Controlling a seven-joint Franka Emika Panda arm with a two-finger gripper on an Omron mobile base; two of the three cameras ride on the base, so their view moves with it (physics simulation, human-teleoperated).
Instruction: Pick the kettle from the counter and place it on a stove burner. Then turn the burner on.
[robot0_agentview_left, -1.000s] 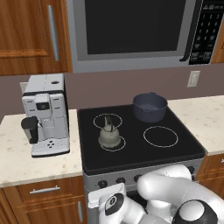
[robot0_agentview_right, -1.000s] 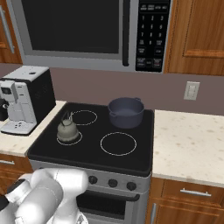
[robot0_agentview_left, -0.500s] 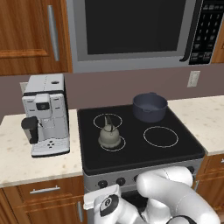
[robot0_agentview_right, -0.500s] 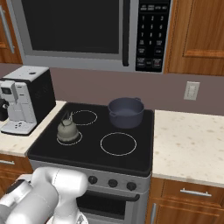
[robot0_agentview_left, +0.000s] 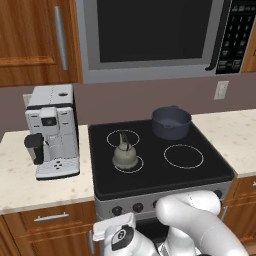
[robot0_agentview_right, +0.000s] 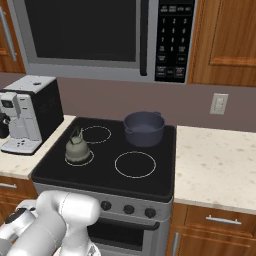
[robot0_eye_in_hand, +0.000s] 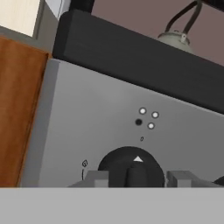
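We found the kettle (robot0_agentview_left: 124, 155) already off the counter (robot0_agentview_left: 30, 185) and sitting upright on the front-left burner (robot0_agentview_left: 129, 163), its ring showing around the base with no red glow, so we judged the placing done and the heating not begun. That explained why our arm was folded low in front of the stove: the gripper (robot0_eye_in_hand: 138, 178) faced the control panel, lined up on a black knob (robot0_eye_in_hand: 130, 168) whose white pointer stood at the top. Its two tips stood apart on either side of the knob's ridge, not yet closed on it. The pot (robot0_agentview_left: 171, 121) sat on the back-right burner, well apart from the kettle, and the coffee machine (robot0_agentview_left: 52, 131) stood on the counter beside the cooktop.
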